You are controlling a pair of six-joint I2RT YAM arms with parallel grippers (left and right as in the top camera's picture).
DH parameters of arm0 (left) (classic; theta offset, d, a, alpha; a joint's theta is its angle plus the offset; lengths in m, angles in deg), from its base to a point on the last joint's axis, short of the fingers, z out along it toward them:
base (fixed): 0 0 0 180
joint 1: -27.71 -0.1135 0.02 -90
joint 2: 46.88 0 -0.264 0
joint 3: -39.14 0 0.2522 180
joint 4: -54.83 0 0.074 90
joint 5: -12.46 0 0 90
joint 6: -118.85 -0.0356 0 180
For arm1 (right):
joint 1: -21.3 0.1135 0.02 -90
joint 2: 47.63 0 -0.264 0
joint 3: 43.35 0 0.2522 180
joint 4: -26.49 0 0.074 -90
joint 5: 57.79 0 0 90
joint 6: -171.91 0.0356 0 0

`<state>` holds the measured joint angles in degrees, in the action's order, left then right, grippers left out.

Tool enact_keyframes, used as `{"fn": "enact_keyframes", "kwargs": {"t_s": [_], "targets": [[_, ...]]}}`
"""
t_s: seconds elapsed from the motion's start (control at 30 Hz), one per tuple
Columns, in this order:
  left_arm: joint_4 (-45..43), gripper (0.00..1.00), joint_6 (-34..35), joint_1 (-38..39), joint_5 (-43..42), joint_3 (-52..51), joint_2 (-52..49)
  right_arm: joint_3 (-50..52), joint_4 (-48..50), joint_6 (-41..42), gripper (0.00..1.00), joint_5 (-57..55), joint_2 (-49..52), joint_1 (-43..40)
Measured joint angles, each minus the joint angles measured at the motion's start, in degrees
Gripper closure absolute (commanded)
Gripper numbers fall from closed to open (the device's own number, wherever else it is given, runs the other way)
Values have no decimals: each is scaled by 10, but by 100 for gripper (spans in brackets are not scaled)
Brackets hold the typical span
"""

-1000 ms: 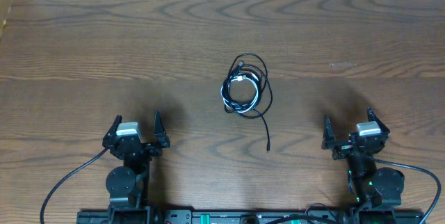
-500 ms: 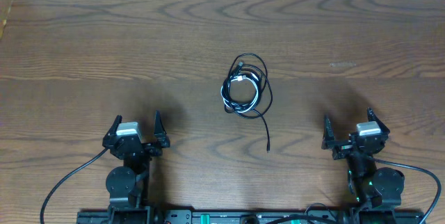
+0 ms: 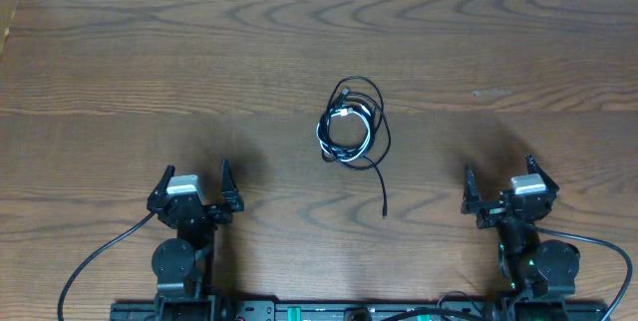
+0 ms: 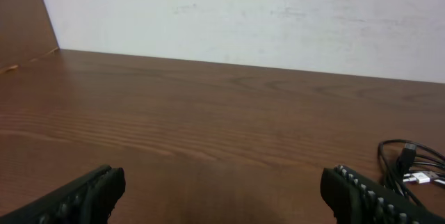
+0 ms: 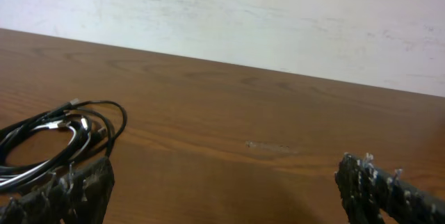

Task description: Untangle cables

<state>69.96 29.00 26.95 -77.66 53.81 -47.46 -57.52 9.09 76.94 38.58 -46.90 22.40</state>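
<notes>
The cables (image 3: 351, 127) lie in a loose coil at the centre of the overhead frame on the wooden table (image 3: 150, 62), the white cable (image 3: 340, 115) looped inside the black cable (image 3: 385, 191). The black cable's free tail runs straight down toward the lower centre. The left gripper (image 3: 194, 175) sits at lower left and the right gripper (image 3: 498, 171) at lower right, both with fingers spread wide and empty, well apart from the coil. The coil lies up-frame and inward from each, about midway between them. The tail end falls on the right gripper's side, so that arm looks slightly nearer. The coil shows at the right edge of the left wrist view (image 4: 410, 168) and at the left of the right wrist view (image 5: 55, 133).
</notes>
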Motion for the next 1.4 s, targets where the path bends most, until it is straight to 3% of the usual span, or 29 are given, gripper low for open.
{"fn": "enact_keyframes", "kwargs": {"t_s": [1.4], "targets": [[19, 4, 0, 0, 1, 12, -11, 0, 0, 0, 1, 0, 0, 0]]}}
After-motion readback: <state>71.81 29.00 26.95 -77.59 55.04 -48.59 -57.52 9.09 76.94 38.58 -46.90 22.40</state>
